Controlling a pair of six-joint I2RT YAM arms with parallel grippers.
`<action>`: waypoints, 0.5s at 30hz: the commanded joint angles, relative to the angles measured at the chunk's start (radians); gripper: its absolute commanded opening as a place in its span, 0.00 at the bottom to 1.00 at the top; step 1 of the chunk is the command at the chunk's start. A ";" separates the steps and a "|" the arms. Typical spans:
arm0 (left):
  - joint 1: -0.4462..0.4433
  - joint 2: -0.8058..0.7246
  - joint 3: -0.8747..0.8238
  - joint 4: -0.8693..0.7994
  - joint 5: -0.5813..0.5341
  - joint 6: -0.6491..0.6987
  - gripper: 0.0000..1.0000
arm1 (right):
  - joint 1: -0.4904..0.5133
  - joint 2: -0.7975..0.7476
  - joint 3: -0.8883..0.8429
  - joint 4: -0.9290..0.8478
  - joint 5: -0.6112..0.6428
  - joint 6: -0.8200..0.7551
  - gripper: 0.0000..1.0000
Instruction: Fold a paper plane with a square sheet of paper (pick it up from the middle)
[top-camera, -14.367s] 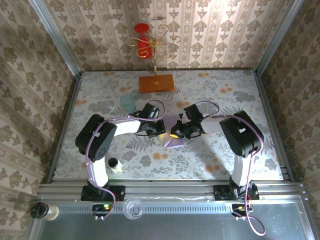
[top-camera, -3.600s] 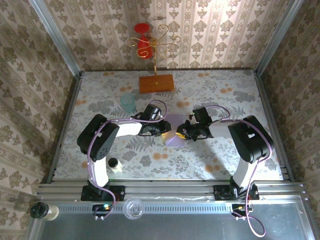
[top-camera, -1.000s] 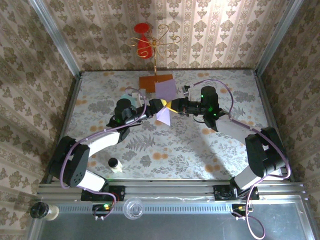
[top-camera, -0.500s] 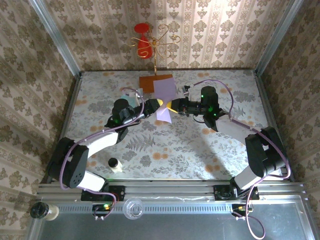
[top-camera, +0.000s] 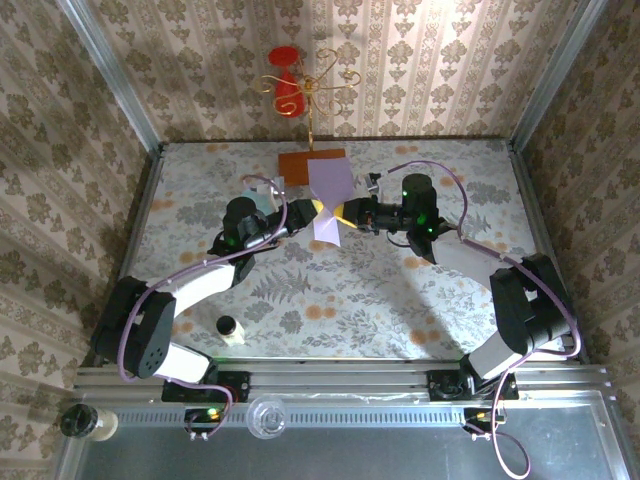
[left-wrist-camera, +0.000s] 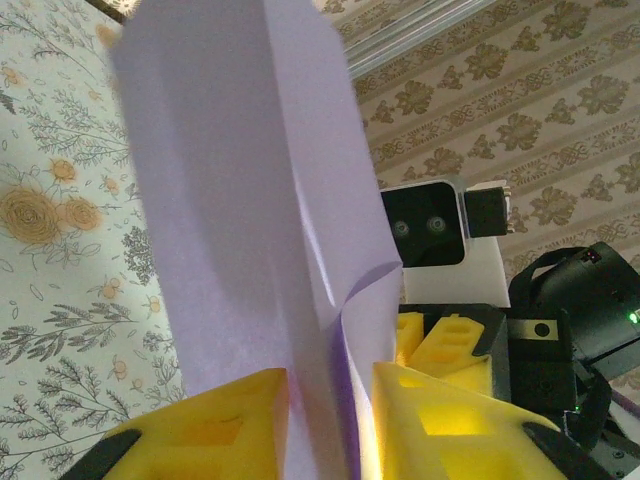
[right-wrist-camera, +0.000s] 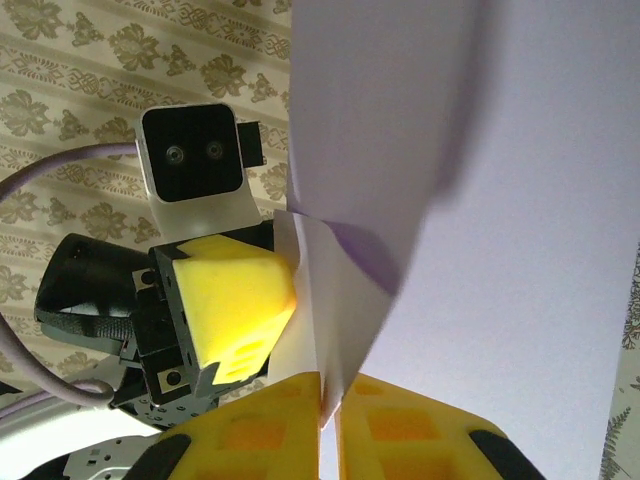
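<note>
The floral-clothed table is carrying the whole scene, and both arms are reaching out toward the middle of its far edge, the left arm from the near left corner and the right arm from the near right. Between them the square sheet of paper is hanging in the air, off the table, creased rather than flat, with one pale lilac panel standing up and a narrower flap dropping below it. How many folds it is carrying is hard to tell from above. The sheet is covering the right part of the orange-brown wooden board at the far edge, so the board's full outline is hidden. Behind that, a gold wire stand is rising against the wall. In its wrist view the right gripper is pinching the sheet, its yellow fingers nearly meeting with a thin paper edge in the slit. The left gripper is standing a little apart around a doubled fold that is filling the gap. Whether it is actually clamping, I cannot tell, since the frame is cutting off the pads. A small dark-capped bottle is sitting near the near left corner.
</note>
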 joint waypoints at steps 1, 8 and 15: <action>0.007 -0.029 0.007 0.004 0.004 0.031 0.27 | -0.006 -0.024 -0.007 -0.009 -0.021 -0.017 0.14; 0.007 -0.025 0.016 -0.006 0.008 0.036 0.17 | -0.009 -0.024 -0.009 -0.023 -0.018 -0.023 0.19; 0.019 -0.038 0.022 -0.085 0.003 0.085 0.14 | -0.044 -0.067 -0.009 -0.175 0.049 -0.101 0.40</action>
